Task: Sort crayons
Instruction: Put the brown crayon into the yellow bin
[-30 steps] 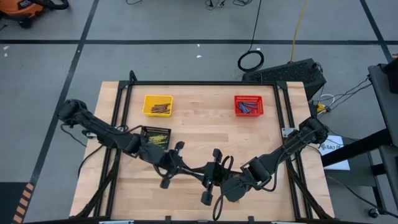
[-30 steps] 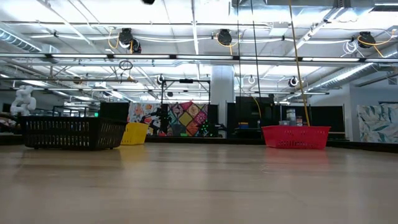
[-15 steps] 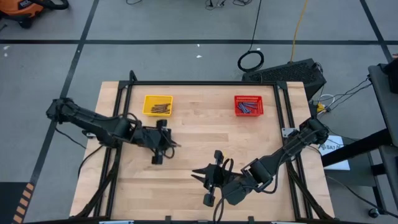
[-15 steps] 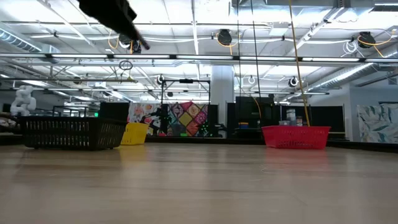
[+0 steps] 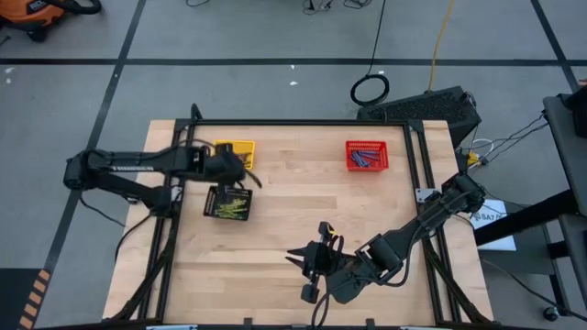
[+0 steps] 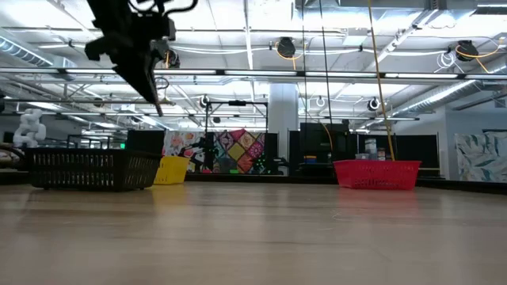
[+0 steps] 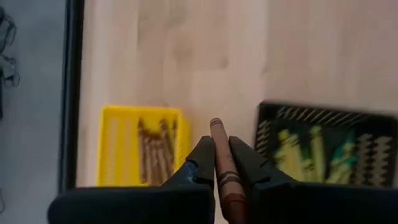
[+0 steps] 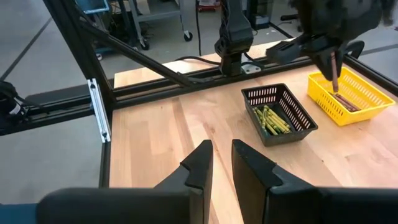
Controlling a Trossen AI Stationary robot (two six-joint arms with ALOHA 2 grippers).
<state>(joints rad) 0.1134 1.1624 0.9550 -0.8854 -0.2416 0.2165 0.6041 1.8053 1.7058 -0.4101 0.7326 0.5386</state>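
My left gripper (image 5: 249, 178) hangs above the table's far left, shut on a brown crayon (image 7: 217, 146), over the gap between the yellow basket (image 7: 140, 154) of brown crayons and the black basket (image 7: 323, 146) of yellow-green crayons. The low view shows it (image 6: 155, 101) high over the black basket (image 6: 87, 169). My right gripper (image 5: 298, 255) waits above the table's near middle, open, with nothing between its fingers (image 8: 202, 158). The red basket (image 5: 367, 155) at the far right holds blue-grey crayons. My left gripper pinches the brown crayon's middle (image 7: 221, 163) between its two fingers. The crayon lies along the fingers, its free end (image 7: 216, 124) sticking out past the fingertips. The fingers slant steeply down from above. The crayon is lifted clear of the table and baskets.
Black frame rails (image 5: 179, 165) run along the table's left, far and right sides. Bare wood (image 5: 312, 197) lies between the baskets and my right gripper. The right wrist view shows my left gripper (image 8: 334, 68) above the yellow basket (image 8: 351, 93).
My left gripper has swung away from my right gripper at the table's near middle, toward the left and far edges, and now hangs by the yellow and black baskets. It has tipped from nearly level to steeply down. My right arm has kept still.
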